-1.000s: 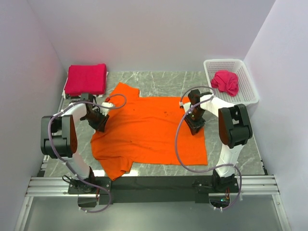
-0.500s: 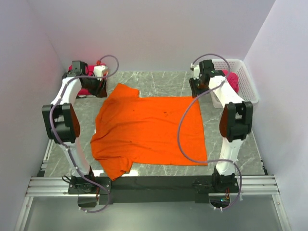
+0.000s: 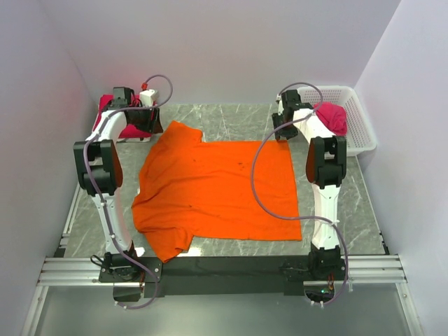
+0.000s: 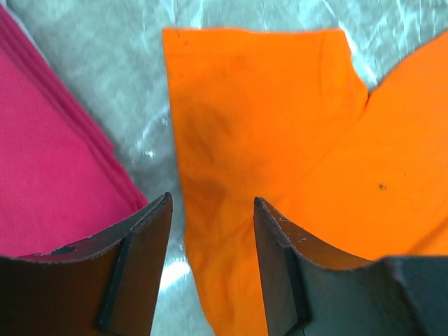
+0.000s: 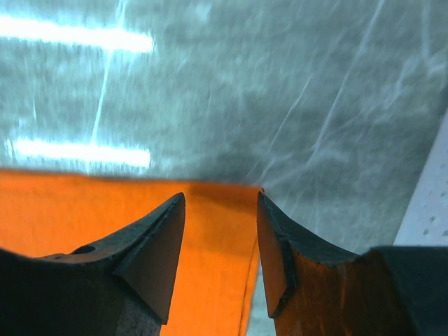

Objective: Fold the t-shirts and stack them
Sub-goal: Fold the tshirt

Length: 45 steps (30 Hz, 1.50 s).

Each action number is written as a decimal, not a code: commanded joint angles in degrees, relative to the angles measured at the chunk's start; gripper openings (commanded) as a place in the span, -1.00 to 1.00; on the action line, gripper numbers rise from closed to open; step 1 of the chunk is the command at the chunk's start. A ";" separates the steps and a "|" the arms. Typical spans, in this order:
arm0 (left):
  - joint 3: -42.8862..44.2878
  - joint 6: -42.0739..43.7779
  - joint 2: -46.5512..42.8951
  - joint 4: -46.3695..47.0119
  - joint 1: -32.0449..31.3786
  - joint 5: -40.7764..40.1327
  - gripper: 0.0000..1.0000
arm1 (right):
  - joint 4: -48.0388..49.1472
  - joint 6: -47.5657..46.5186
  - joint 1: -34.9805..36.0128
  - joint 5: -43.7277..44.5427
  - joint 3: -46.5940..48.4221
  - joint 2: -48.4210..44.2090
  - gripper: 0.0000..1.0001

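The orange t-shirt (image 3: 217, 192) is spread out flat in the middle of the table (image 3: 238, 119), smooth-ish cloth with a few soft wrinkles, one sleeve pointing to the far left and another at the near left edge. Only container here is the white plastic lattice basket (image 3: 358, 133) at the far right, and it's got a scrunched-up crimson-pink shirt (image 3: 333, 117) sitting in it. A neat folded stack of crimson-pink shirts (image 4: 56, 161) is at the far left, mostly hidden behind the left arm from above, so I can't count them. The left gripper (image 4: 211, 203) is spread wide over the far left sleeve, grasping nothing. The right gripper (image 5: 220, 199) is parted too, above the shirt's far right corner. The tabletop looks like grey marble with glare streaks.
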 commanded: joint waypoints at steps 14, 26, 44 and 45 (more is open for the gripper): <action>8.95 -5.56 11.10 7.79 -4.23 -6.78 0.20 | -2.51 3.18 -1.60 -1.57 3.45 3.05 -0.08; 16.34 -5.30 18.66 9.29 -8.18 -14.17 0.21 | -7.52 1.51 -1.87 -3.94 10.30 6.92 -1.00; 22.31 -3.80 22.71 12.54 -9.15 -16.72 -0.99 | -4.36 -0.07 -1.95 -4.47 9.25 4.89 -1.00; 22.40 -3.98 22.36 12.89 -9.15 -16.28 -0.99 | -4.36 -0.07 -1.95 -4.38 9.51 4.72 -1.00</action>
